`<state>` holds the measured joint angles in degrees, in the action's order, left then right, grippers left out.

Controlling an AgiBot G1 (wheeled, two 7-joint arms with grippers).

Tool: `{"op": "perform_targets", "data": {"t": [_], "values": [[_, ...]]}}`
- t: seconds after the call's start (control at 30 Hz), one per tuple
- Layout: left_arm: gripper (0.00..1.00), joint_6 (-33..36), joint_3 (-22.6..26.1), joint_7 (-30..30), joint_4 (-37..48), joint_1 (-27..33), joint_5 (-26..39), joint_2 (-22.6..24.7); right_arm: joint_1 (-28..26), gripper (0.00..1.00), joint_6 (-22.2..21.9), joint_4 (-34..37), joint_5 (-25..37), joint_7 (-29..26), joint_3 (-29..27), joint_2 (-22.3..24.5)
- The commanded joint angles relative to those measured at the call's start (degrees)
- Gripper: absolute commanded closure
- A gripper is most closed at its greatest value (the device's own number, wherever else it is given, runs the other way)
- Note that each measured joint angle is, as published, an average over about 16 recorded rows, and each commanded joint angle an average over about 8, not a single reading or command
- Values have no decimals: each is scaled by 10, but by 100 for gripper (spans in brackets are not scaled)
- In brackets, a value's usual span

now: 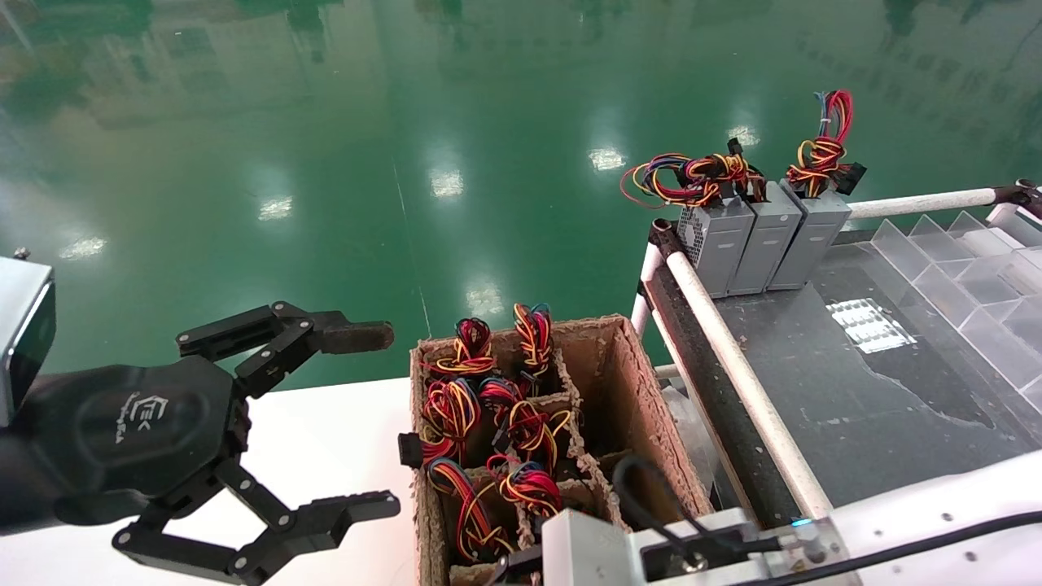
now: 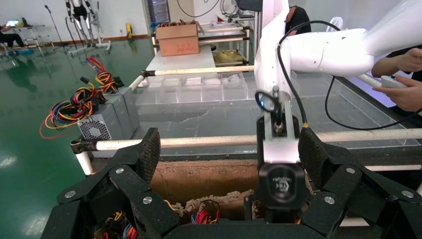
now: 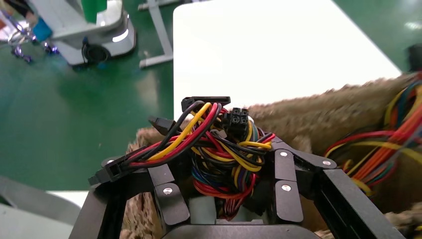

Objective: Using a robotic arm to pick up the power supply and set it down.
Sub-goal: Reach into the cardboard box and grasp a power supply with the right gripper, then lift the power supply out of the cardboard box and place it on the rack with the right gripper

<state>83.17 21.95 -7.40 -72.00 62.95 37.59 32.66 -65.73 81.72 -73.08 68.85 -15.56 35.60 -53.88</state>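
Right gripper jaws: nearly shut, closing on one power supply wire bundle inside carton.
Left gripper jaws: spread wide, empty, beside carton.
Supplies standing on bench: three.

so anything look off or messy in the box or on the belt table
One loose end: a black connector from a power supply bundle hangs out over the cardboard box wall. The three supplies on the dark table stand upright, side by side.
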Motion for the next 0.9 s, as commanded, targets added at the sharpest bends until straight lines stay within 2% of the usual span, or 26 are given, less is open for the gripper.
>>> {"op": "perform_targets", "data": {"t": [0.03, 0.63, 0.9], "values": [[0, 0, 0, 0, 0, 0, 0, 0, 2, 100, -1, -5, -9, -1, -6, 6], [0, 0, 0, 0, 0, 0, 0, 0, -2, 100, 10, -13, -141, -4, -89, 74], [0, 0, 0, 0, 0, 0, 0, 0, 2, 100, 0, -10, -205, 5, -138, 105]]}}
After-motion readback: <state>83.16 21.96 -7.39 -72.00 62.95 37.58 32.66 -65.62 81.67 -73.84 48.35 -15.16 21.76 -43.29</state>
